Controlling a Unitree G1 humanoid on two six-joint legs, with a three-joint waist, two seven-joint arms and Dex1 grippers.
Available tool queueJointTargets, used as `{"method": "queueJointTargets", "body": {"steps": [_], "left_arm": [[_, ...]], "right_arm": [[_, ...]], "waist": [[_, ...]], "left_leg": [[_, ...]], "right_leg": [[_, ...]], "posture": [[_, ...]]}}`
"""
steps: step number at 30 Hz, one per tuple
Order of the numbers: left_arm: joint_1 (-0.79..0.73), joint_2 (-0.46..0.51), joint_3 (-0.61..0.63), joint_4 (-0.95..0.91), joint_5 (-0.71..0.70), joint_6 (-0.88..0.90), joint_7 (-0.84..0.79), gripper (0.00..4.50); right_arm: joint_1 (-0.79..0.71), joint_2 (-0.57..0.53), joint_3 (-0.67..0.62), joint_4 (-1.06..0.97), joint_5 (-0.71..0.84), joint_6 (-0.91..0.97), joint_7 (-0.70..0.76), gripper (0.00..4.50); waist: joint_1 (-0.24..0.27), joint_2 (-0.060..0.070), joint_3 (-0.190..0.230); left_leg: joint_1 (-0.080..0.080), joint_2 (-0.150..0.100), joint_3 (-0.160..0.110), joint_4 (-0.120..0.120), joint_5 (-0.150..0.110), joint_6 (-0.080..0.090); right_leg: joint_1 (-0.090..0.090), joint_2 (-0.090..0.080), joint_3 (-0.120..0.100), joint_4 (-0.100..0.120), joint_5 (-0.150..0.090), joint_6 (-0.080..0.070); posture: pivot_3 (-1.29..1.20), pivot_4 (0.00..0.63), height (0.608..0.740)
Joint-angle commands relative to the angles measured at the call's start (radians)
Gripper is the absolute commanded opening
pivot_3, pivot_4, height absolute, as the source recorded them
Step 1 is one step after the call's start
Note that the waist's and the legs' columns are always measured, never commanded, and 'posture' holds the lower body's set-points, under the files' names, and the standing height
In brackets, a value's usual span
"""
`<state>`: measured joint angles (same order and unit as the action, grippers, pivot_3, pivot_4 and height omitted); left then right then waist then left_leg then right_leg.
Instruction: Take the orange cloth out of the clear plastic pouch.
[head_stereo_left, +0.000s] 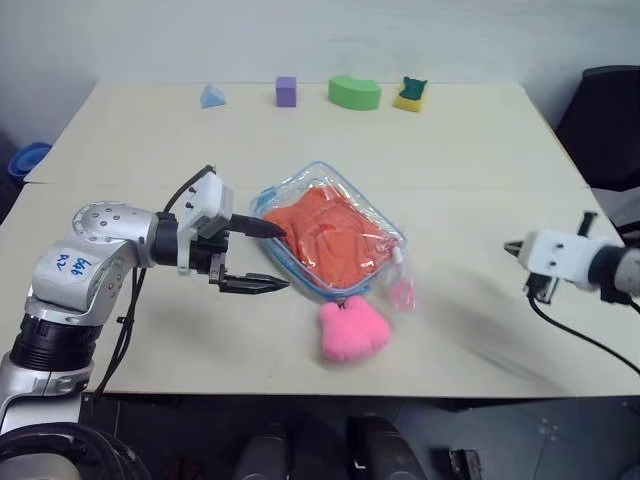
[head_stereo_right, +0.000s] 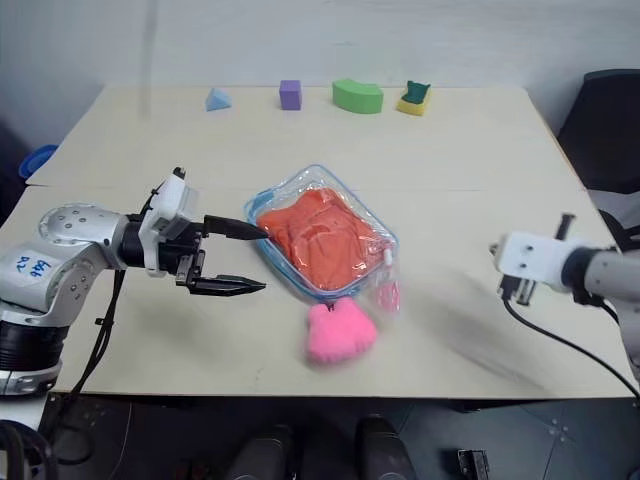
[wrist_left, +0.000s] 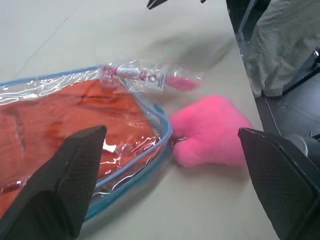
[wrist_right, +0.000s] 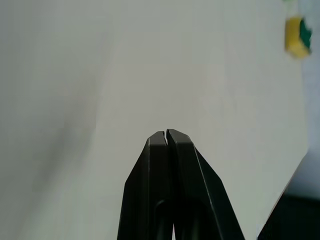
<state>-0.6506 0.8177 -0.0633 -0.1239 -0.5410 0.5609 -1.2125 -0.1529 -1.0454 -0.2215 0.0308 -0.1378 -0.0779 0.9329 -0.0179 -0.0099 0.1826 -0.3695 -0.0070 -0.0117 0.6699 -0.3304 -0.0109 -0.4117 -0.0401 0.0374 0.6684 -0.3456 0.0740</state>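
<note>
1. Nearest the head camera, the left gripper (head_stereo_left: 262, 255) hung with its two black fingers spread wide, pointing at the near left edge of the clear plastic pouch (head_stereo_left: 300, 185); one finger reached the pouch's rim while the other sat over bare table (head_stereo_left: 140, 130) just short of it.
2. At the middle of the table lay the pouch, flat, with the orange cloth (head_stereo_left: 335, 235) filling it and not yet drawn out.
3. Well to the right of the pouch, the right gripper (wrist_right: 166, 135) hovered with its fingers pressed together, holding nothing.
4. Touching the pouch's near corner lay a pink plush heart (head_stereo_left: 351, 330), which the step should leave alone.
5. Judged from this, the left gripper should pin or pinch the blue trim only, not the fabric beneath.
6. The right gripper would probably need to return, open, and enter at the pouch's mouth, which seemed to be near the crumpled plastic tab (wrist_left: 145, 77).
7. Pulling along the pouch's length would likely spare the cloth from bunching.
</note>
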Motion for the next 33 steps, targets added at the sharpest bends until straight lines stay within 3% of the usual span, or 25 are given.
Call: {"method": "queueJointTargets", "body": {"steps": [1, 6, 9, 13, 20, 25, 28, 32, 33], "left_arm": [[-0.039, -0.022, 0.000, 0.019, 0.012, -0.033, -0.020, 4.50], [-0.087, -0.050, -0.021, 0.060, 0.041, -0.049, -0.036, 4.50], [-0.084, -0.047, -0.019, 0.064, 0.053, -0.058, -0.042, 4.50], [-0.067, -0.041, -0.008, 0.047, 0.056, -0.057, -0.041, 4.50], [-0.026, -0.036, -0.002, 0.009, 0.067, -0.060, -0.028, 4.50], [-0.021, -0.034, -0.003, 0.002, 0.078, -0.061, -0.027, 4.50], [-0.030, -0.028, 0.003, 0.004, 0.076, -0.056, -0.031, 4.50], [-0.032, -0.020, 0.011, 0.011, 0.075, -0.056, -0.033, 4.50], [-0.028, -0.017, 0.011, 0.011, 0.076, -0.059, -0.033, 4.50]], "right_arm": [[0.044, -0.009, -0.064, -0.049, 0.010, 0.022, -0.046, 0.05], [0.021, 0.101, -0.062, -0.162, 0.146, 0.175, -0.076, 0.05], [-0.046, 0.159, -0.054, -0.277, 0.276, 0.397, -0.074, 0.64], [-0.111, 0.275, -0.038, -0.490, 0.496, 0.869, -0.175, 1.93], [-0.165, 0.548, -0.014, -0.616, 0.616, 1.332, -0.439, 1.93], [-0.195, 0.628, 0.104, -0.514, 0.554, 1.326, -0.538, 1.93], [-0.181, 0.587, 0.171, -0.497, 0.520, 1.280, -0.540, 1.93], [-0.161, 0.566, 0.161, -0.531, 0.541, 1.262, -0.527, 1.93], [-0.151, 0.555, 0.164, -0.536, 0.533, 1.251, -0.529, 2.10]], "waist": [[-0.010, 0.000, 0.000], [-0.014, 0.000, 0.000], [-0.012, 0.000, 0.000], [-0.007, 0.000, 0.000], [0.003, 0.000, 0.000], [0.003, 0.000, 0.000], [0.001, 0.000, 0.000], [-0.001, 0.000, 0.000], [-0.002, 0.000, 0.000]], "left_leg": [[0.000, 0.000, 0.000, 0.000, 0.000, 0.000], [0.001, 0.001, 0.000, 0.001, 0.001, 0.000], [0.000, 0.001, 0.000, 0.001, 0.001, -0.001], [-0.001, 0.001, -0.005, 0.003, 0.001, -0.001], [-0.003, 0.000, -0.006, 0.004, 0.001, -0.001], [-0.004, 0.000, -0.006, 0.004, 0.000, -0.001], [-0.004, -0.001, -0.006, 0.003, 0.000, -0.001], [-0.004, -0.001, -0.006, 0.003, 0.000, -0.001], [-0.004, -0.001, -0.006, 0.003, 0.000, -0.001]], "right_leg": [[0.000, 0.000, 0.000, 0.001, 0.000, 0.000], [0.000, 0.002, 0.001, 0.002, 0.000, 0.000], [-0.001, 0.001, 0.001, 0.003, 0.000, 0.000], [-0.001, 0.000, -0.001, 0.003, 0.000, 0.000], [-0.001, -0.002, -0.003, 0.002, 0.000, 0.000], [-0.002, -0.002, -0.003, 0.002, 0.000, 0.000], [-0.002, -0.002, -0.003, 0.002, 0.000, 0.000], [-0.002, -0.002, -0.003, 0.001, 0.000, 0.000], [-0.002, -0.002, -0.003, 0.001, 0.000, 0.000]], "posture": [[0.00, 0.150, 0.740], [0.00, 0.150, 0.740], [0.00, 0.150, 0.740], [0.00, 0.150, 0.740], [0.00, 0.150, 0.740], [0.00, 0.150, 0.740], [0.00, 0.150, 0.740], [0.00, 0.150, 0.740], [0.00, 0.150, 0.740]]}}
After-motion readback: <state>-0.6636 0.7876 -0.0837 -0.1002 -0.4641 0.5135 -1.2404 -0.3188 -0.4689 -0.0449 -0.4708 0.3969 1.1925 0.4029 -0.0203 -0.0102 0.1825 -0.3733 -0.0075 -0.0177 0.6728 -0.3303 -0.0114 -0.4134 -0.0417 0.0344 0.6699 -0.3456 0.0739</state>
